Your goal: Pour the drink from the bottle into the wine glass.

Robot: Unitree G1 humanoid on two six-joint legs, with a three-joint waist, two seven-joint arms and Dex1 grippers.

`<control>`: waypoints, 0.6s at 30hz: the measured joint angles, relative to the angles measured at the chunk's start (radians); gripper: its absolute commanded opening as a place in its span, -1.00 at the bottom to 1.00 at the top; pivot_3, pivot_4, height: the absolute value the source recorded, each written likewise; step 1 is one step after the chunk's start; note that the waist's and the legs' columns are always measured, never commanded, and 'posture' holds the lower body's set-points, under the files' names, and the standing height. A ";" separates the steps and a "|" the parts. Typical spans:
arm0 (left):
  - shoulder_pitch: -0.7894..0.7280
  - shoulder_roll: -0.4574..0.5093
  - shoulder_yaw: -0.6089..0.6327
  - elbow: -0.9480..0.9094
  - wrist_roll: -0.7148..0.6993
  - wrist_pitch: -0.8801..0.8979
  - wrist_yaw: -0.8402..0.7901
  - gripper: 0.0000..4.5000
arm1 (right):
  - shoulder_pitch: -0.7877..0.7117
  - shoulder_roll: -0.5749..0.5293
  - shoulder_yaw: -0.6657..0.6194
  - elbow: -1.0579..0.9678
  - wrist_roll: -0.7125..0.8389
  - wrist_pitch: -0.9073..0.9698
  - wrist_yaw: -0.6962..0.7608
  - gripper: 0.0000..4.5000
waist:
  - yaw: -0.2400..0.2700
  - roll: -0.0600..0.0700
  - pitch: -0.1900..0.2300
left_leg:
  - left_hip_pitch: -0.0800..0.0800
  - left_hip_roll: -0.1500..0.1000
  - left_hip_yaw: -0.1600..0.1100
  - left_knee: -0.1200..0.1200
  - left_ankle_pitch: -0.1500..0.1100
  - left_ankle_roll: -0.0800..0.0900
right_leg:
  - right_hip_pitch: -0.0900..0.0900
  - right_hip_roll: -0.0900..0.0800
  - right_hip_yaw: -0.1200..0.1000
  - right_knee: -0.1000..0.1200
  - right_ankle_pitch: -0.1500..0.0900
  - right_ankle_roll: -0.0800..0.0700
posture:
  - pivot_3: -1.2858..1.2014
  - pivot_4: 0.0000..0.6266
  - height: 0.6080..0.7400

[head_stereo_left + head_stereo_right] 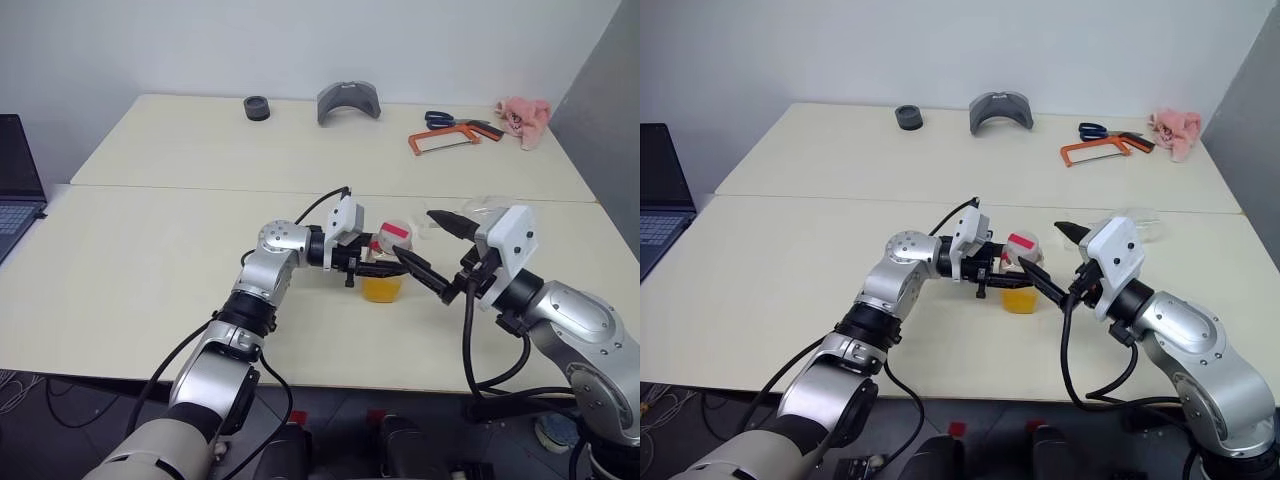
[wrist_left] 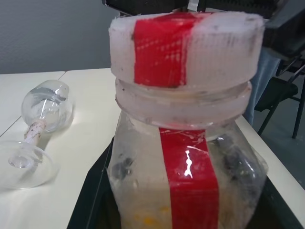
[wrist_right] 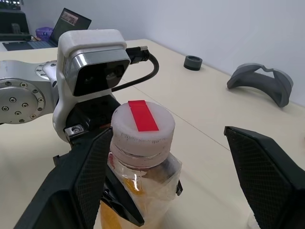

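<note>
The bottle (image 1: pixel 385 262) stands upright on the table well back from its front edge, with the orange drink (image 1: pixel 382 289) filling its lower part. A red strip runs up its clear body and across the white cap (image 3: pixel 143 125). My left gripper (image 1: pixel 376 271) reaches in from the left and is shut on the bottle's body. My right gripper (image 1: pixel 414 232) is open at cap height, just right of the bottle; its two black fingers (image 3: pixel 83 179) stand wide to either side of the cap without touching it. The wine glass (image 2: pixel 45 112) lies on its side on the table beyond the bottle.
A laptop (image 1: pixel 15 185) sits at the table's left edge. Along the far table lie a black ring (image 1: pixel 257 107), a grey curved part (image 1: pixel 349 101), blue scissors (image 1: pixel 440 119), an orange hacksaw (image 1: pixel 450 138) and a pink cloth (image 1: pixel 525 120).
</note>
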 measured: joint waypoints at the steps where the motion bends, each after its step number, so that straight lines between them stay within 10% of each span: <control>1: 0.000 0.000 0.000 0.000 0.000 0.000 0.000 -0.25 | 0.000 0.000 -0.001 0.000 0.001 0.001 0.000 0.77 | 0.000 0.000 0.000 | 0.000 0.000 0.000 0.000 0.000 0.000 | 0.000 0.000 0.000 0.000 0.000 0.000 | 0.03 -0.52 1.00; 18: 0.000 0.004 0.000 0.000 0.000 0.000 0.000 -0.25 | 0.010 -0.015 -0.023 -0.003 0.014 0.002 0.000 0.77 | 0.000 0.000 0.000 | 0.000 0.000 0.001 0.000 0.000 0.000 | 0.000 0.000 0.000 0.000 0.000 0.000 | 0.03 -0.52 1.00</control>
